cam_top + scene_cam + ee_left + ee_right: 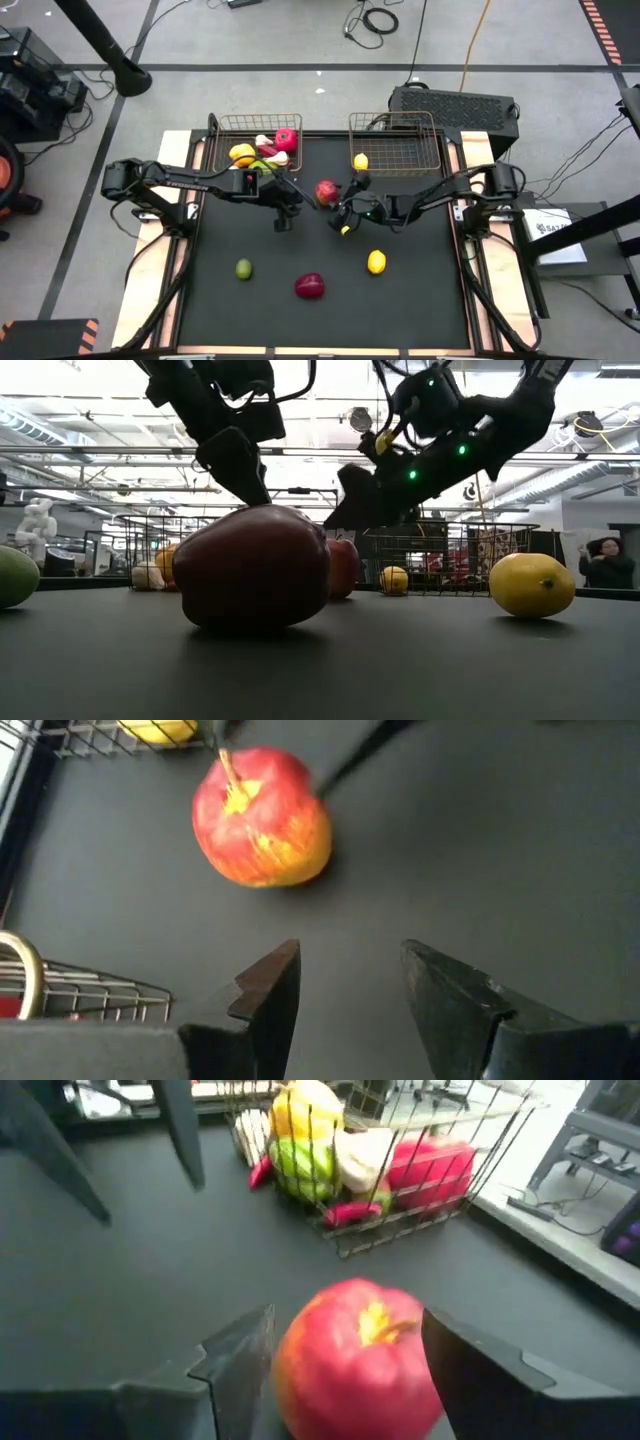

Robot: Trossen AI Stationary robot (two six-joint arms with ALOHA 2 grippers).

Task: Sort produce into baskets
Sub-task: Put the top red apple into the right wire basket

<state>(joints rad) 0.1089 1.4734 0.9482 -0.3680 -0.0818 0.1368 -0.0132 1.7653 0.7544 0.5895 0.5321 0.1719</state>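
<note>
A red-and-yellow apple [326, 191] rests on the black mat between my two grippers. My right gripper [345, 1350] is open, one finger on each side of the apple [355, 1365]. My left gripper [350, 990] is open and empty, a short way from the apple [260, 815] on its left. The left wire basket [222, 128] holds an orange-yellow piece, a red fruit, white garlic and green pieces. The right basket [400, 150] holds one lemon [361, 161]. A lime [243, 268], a dark red fruit [310, 286] and a lemon [376, 262] lie on the near mat. My right gripper has its two fingers [470, 1370] close against the apple's opposite sides [300, 1370], coming nearly level from the table's right. The apple sits on the mat, stem up. I cannot tell whether the fingers touch it.
Both baskets stand side by side at the mat's far edge. The mat's near half has free room around the three loose fruits. Wooden boards [170, 250] border the mat left and right. A person [605, 560] stands in the room beyond the table.
</note>
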